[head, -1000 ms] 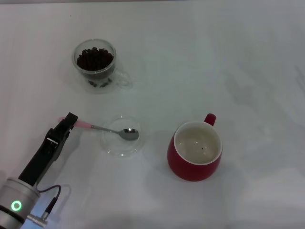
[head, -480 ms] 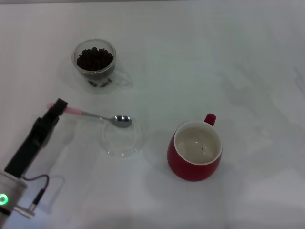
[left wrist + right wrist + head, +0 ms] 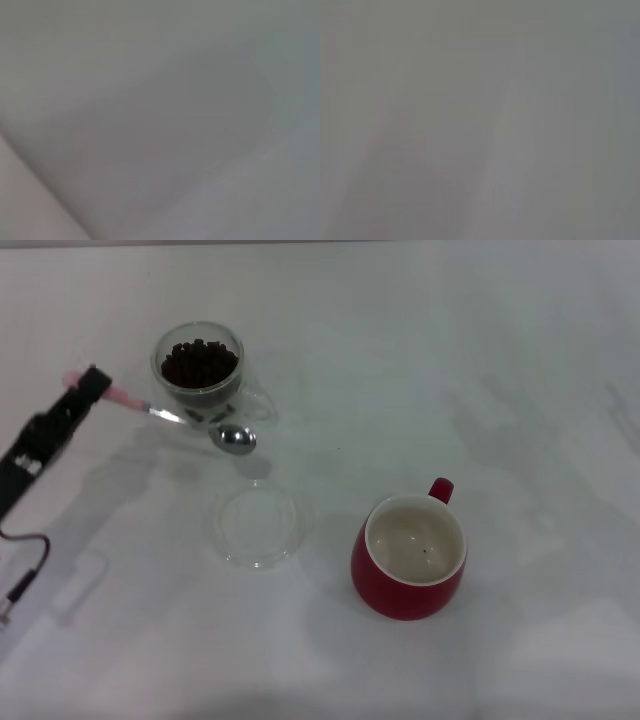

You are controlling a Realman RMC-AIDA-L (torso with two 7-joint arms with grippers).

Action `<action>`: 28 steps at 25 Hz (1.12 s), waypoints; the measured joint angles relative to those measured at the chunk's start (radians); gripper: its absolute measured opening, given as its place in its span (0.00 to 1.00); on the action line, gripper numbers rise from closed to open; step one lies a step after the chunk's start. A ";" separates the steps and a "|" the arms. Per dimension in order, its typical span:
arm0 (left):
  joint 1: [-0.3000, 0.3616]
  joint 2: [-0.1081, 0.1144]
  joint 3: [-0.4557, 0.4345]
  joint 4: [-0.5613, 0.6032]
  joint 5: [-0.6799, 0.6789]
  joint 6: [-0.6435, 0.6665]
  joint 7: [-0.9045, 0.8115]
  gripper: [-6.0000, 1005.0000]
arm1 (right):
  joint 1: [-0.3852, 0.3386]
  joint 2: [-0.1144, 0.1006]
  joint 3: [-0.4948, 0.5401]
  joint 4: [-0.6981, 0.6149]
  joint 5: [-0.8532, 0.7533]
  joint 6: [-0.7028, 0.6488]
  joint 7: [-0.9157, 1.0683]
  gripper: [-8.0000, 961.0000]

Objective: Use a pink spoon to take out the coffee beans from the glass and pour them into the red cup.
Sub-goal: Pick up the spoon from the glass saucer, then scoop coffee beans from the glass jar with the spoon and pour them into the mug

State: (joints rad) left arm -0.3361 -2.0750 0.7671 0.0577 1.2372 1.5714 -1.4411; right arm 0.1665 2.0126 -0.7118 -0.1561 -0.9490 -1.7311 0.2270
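In the head view my left gripper [image 3: 90,383] is shut on the pale pink handle of the pink spoon [image 3: 190,422] and holds it in the air. The spoon's silver bowl hangs in front of the glass [image 3: 200,373], near its clear handle. The glass stands at the back left and holds the dark coffee beans [image 3: 199,362]. The red cup [image 3: 409,558] stands at the front right, its cream inside nearly bare with a dark speck. The right gripper is out of view. Both wrist views show only blank grey.
A flat round clear glass dish [image 3: 258,525] lies on the white table [image 3: 450,370] between the glass and the red cup. A black cable [image 3: 25,575] hangs from my left arm at the left edge.
My left gripper has lifted the spoon out of the clear dish and carried it back and left, up to the glass. The dish, glass and red cup have not moved.
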 joint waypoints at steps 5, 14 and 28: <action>-0.005 0.009 0.034 0.166 0.038 -0.001 -0.100 0.13 | 0.003 0.001 0.000 0.030 0.004 -0.031 0.000 0.63; -0.017 0.102 0.036 0.303 0.084 -0.006 -0.219 0.13 | 0.015 0.003 0.000 0.095 0.000 -0.091 -0.001 0.63; -0.018 0.200 0.031 0.388 0.157 -0.051 -0.357 0.13 | 0.046 0.003 -0.005 0.133 -0.002 -0.118 0.009 0.63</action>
State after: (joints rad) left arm -0.3538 -1.8748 0.7982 0.4459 1.3942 1.5202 -1.7977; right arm 0.2126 2.0156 -0.7167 -0.0231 -0.9506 -1.8492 0.2362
